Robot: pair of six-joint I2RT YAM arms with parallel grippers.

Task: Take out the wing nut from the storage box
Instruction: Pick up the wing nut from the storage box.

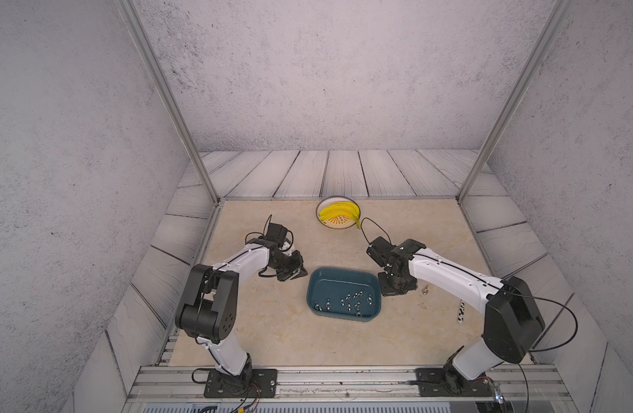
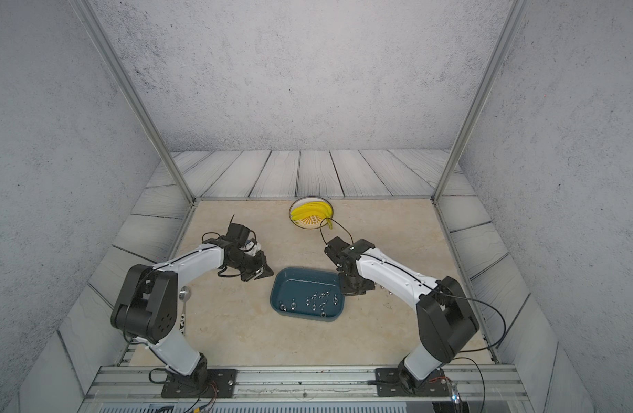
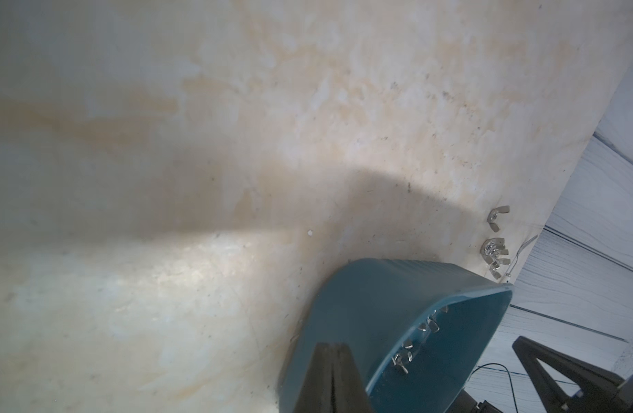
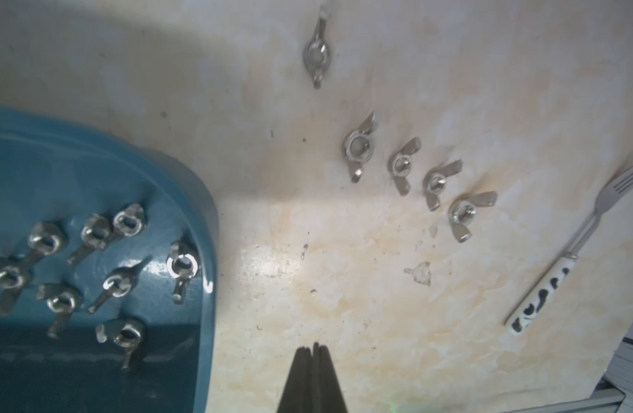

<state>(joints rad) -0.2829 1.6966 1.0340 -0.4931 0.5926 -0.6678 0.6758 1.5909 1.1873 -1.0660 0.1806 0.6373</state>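
Both top views: we see storage box mid-table between arms, wing nuts scattered inside. Left gripper near its left end, right gripper at its right end.

Left wrist: our fingers pressed together, empty, box wall just beside.

Right wrist: fingers pressed together over bare table — five loose nuts lie outside box, fork beyond.

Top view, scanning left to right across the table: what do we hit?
left gripper → storage box → right gripper → loose wing nuts on the table → fork with black-and-white handle
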